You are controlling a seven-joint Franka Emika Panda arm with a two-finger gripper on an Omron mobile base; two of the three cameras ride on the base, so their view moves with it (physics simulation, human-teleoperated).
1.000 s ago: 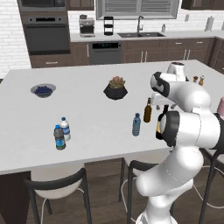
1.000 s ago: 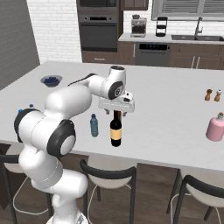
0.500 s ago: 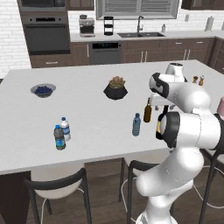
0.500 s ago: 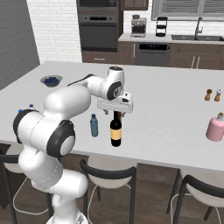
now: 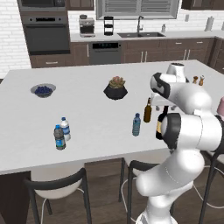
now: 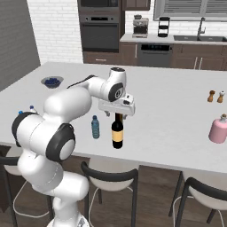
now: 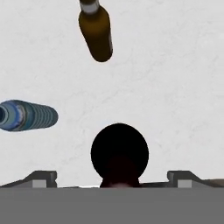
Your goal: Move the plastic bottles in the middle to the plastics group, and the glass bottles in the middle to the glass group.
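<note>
Nothing is shifting since the earlier frames: the jaws are still hanging over the labelled black glass bottle (image 6: 117, 133) at the white bench's (image 6: 177, 119) near edge; their grip is unclear. The translucent light-blue plastic bottle (image 6: 95, 127) is standing left of it.

Labelled black bottle (image 6: 117, 133) upright beside light-blue water bottle (image 6: 95, 127), plain amber bottle (image 5: 148, 110).

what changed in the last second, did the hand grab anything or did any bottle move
Nothing visibly changed. The hand sits over the neck of the labelled black bottle, which stands on the counter as before; whether it grips cannot be told. The plain brown bottle, the light-blue bottle, the two capped bottles and the pink vessel stayed put.
</note>
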